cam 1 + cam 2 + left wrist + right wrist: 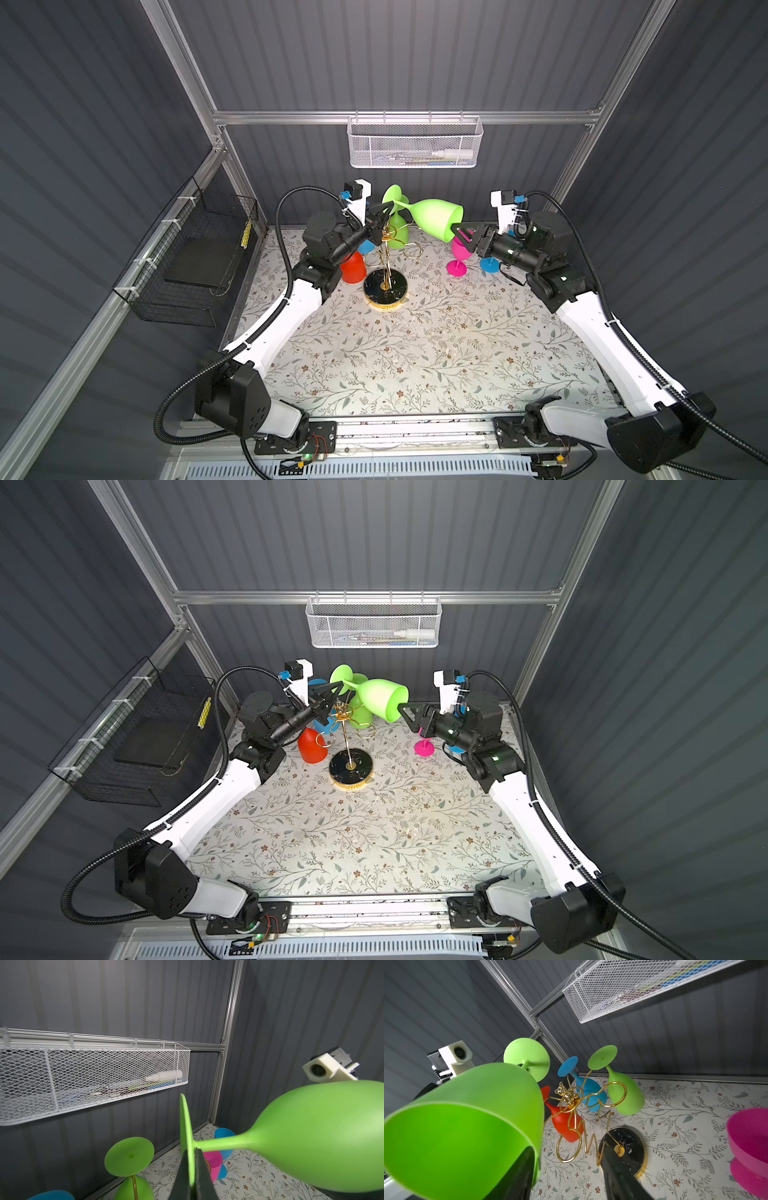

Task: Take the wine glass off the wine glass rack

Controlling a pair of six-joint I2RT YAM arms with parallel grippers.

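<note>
A green wine glass (436,218) (380,696) lies on its side in the air above the gold wire wine glass rack (388,249) (571,1105). My left gripper (387,208) (192,1151) is shut on the rim of its round foot (185,1126). My right gripper (459,237) (566,1147) straddles the rim of its bowl (467,1126). One finger (517,1174) is inside the bowl. The other finger (616,1172) stands well apart outside it. The rack's black base (385,286) (351,766) rests on the table.
Red (353,268), blue (589,1091) and green (625,1095) glasses hang upside down on the rack. A pink glass (459,257) and a blue one (490,264) stand on the table under my right gripper. A white mesh basket (413,143) hangs on the back wall, a black one (195,257) on the left.
</note>
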